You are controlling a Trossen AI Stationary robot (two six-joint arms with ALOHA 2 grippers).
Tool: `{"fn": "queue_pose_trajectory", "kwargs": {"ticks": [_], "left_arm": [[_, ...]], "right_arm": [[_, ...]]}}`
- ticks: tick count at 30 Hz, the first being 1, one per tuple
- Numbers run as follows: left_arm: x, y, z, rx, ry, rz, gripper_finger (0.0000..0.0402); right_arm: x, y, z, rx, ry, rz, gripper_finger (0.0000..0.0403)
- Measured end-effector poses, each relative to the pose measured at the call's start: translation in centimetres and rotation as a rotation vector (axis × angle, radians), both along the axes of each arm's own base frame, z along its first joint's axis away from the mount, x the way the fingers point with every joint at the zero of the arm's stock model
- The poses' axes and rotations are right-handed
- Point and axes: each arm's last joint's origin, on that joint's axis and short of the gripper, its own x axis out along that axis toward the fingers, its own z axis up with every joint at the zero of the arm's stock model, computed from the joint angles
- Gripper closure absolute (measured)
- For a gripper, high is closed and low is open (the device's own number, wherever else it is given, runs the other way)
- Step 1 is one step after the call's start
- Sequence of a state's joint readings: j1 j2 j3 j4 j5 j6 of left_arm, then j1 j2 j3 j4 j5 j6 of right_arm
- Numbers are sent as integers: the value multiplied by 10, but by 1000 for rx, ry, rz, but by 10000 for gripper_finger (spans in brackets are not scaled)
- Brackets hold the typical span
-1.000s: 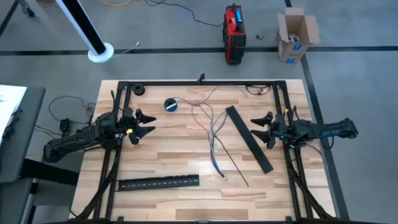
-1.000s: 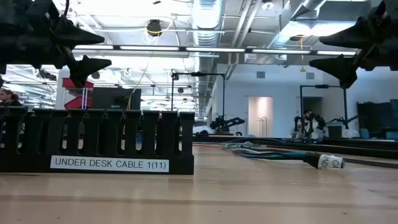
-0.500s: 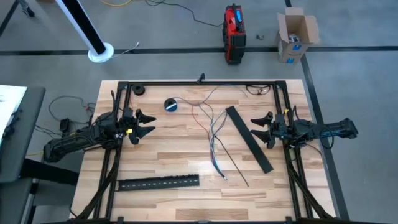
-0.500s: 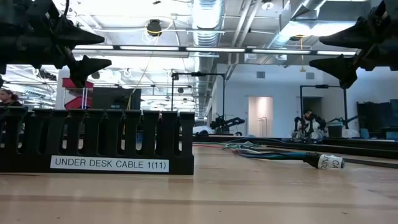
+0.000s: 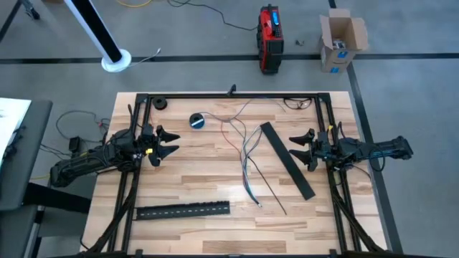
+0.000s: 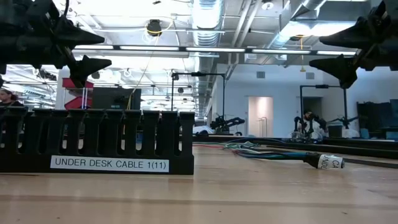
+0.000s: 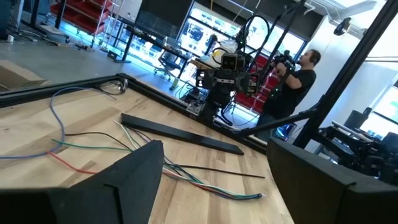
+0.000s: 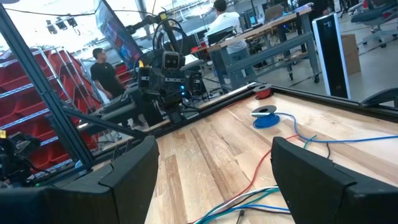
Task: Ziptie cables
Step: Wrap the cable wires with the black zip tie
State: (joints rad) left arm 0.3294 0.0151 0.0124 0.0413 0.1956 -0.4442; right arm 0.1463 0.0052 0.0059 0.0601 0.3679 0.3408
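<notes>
The cables [image 5: 246, 150] lie loose on the middle of the wooden table as thin grey, white and coloured wires, fanned out and crossing. They also show in the low view [image 6: 267, 152], the left wrist view [image 7: 155, 158] and the right wrist view [image 8: 249, 199]. My left gripper [image 5: 174, 144] hovers open above the table's left side, pointing toward the cables. My right gripper [image 5: 293, 148] hovers open above the right side, facing it. Both stand well above the tabletop in the low view, my left gripper [image 6: 99, 48] and my right gripper [image 6: 316, 52]. Neither holds anything.
A flat black strip [image 5: 287, 159] lies slanted just right of the cables, and a slotted one lies near the front left. A thin black straight strand [image 5: 271, 195] lies by the cables' near end. A spool of blue wire sits at the far left. People stand beyond the table [image 7: 305, 81].
</notes>
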Motion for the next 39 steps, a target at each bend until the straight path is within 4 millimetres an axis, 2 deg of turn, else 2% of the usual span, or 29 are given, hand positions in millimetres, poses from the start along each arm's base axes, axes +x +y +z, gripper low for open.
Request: {"fn": "queue_pose_trajectory", "kwargs": {"ticks": [11,19,25,31,34,39], "left_arm": [[0,1,1,184,16,28,125],[0,0,3,-21,-31,-7,125],[0,0,7,-329,-116,-33,125],[-1,4,2,-514,-127,111,125],[-1,6,-4,-626,-117,200,125],[1,9,-6,-619,-105,265,125]], "right_arm": [[0,0,0,0,0,0,110],[0,0,0,-7,2,-4,110],[0,-4,0,-134,31,-68,110],[0,-8,0,-197,52,-117,110],[0,-10,1,-31,-3,-127,110],[-1,-11,3,272,-110,-117,110]]}}
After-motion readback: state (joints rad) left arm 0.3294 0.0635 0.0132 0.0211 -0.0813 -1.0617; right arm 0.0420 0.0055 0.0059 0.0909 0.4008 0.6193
